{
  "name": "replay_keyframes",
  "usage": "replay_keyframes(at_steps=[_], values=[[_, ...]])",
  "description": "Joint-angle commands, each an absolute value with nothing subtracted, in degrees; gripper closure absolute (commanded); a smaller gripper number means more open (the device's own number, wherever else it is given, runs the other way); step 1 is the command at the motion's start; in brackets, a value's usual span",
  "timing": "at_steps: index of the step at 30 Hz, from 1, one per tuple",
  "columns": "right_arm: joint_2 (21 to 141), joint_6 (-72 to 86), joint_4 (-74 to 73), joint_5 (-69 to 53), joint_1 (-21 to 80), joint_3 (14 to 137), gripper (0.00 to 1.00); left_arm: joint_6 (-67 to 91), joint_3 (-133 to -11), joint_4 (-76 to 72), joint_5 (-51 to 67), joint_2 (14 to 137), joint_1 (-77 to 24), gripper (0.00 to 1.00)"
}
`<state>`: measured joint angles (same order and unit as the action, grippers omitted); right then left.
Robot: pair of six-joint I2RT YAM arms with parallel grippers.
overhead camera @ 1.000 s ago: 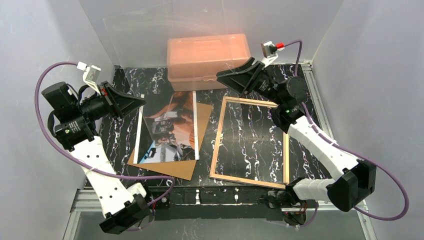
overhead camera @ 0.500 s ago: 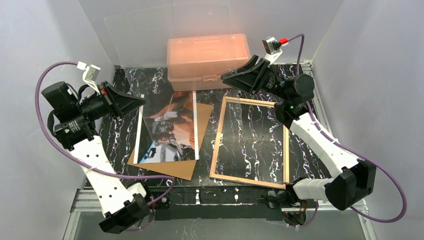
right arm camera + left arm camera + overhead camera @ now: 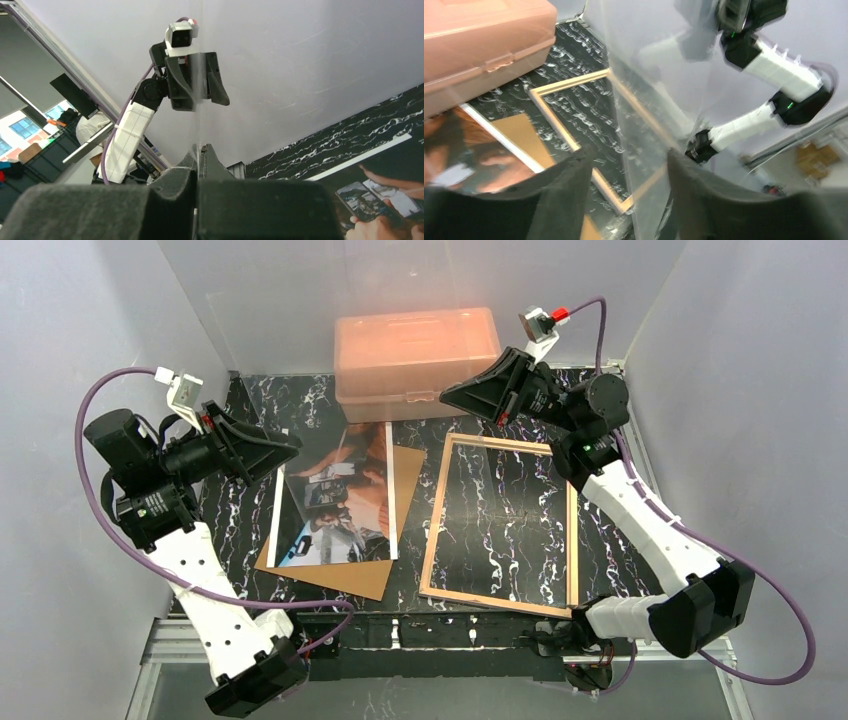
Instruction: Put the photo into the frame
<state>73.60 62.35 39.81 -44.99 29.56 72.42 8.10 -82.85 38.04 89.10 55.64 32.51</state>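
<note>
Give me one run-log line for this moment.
left jaws: open, astride clear pane | right jaws: shut on pane edge | photo: on board | frame: empty, lying flat

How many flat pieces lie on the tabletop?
3: the photo left of centre, a brown backing board under it, the frame to its right. More could hide beneath.
</note>
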Motion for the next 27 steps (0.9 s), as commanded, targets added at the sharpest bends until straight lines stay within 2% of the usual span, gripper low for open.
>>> replay_keyframes(at_steps=[1, 3, 4, 9, 11, 13, 15, 20, 27], values=[[70.8, 57.5, 33.0, -43.4, 29.8, 73.5, 0.99, 10.4, -81.2, 35.0, 90.0, 55.3, 32.6, 0.22], [69.8, 53.6, 26.2, -40.7, 29.8, 73.8, 0.99, 10.4, -80.5, 34.5, 88.3, 55.7, 32.5, 0.03], [69.2, 51.9, 22.6, -39.2, 29.7, 73.9, 0.99, 10.4, -80.1, 34.5, 87.6, 56.0, 32.5, 0.02], [65.5, 46.0, 4.8, -30.7, 28.1, 73.3, 0.99, 8.2, -76.8, 34.9, 83.8, 56.4, 31.4, 0.02], [63.2, 44.3, -2.2, -27.4, 27.1, 71.9, 0.99, 1.7, -76.9, 41.2, 80.0, 56.6, 29.5, 0.02], [60.4, 43.1, -7.4, -24.7, 26.2, 69.8, 0.99, -9.2, -79.4, 53.7, 71.8, 58.5, 22.5, 0.02], [57.2, 42.1, -11.6, -22.5, 25.6, 67.8, 0.99, -14.4, -80.0, 58.6, 62.8, 60.8, 14.8, 0.02], [51.4, 42.6, -19.9, -16.4, 25.0, 65.0, 0.99, -18.5, -78.1, 59.8, 51.3, 65.0, 7.2, 0.02], [48.0, 43.5, -32.9, -5.5, 24.9, 65.2, 0.99, -22.9, -76.4, 60.1, 45.5, 67.5, 0.8, 0.01]])
